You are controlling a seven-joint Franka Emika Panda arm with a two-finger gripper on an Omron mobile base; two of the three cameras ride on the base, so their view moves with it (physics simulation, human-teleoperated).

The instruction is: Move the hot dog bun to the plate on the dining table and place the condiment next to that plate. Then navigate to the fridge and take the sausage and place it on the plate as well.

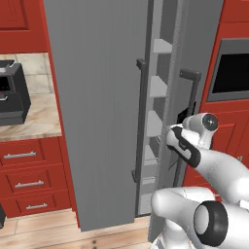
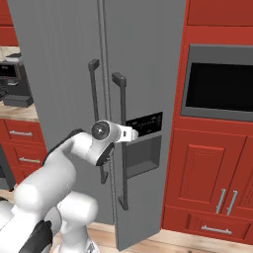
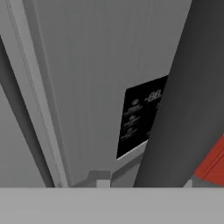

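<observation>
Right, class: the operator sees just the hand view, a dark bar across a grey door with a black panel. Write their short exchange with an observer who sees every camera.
Operator: Is that bar a fridge handle?
Observer: Yes, the right door handle of the fridge; the gripper looks open.
Operator: Is the door open?
Observer: Ajar. The left base view shows grey shelves in the gap between the doors.
Operator: What's right of the fridge?
Observer: A built-in oven set in red cabinets.

Grey steel fridge (image 1: 97, 112) — upright, right door ajar, shelves showing
</observation>
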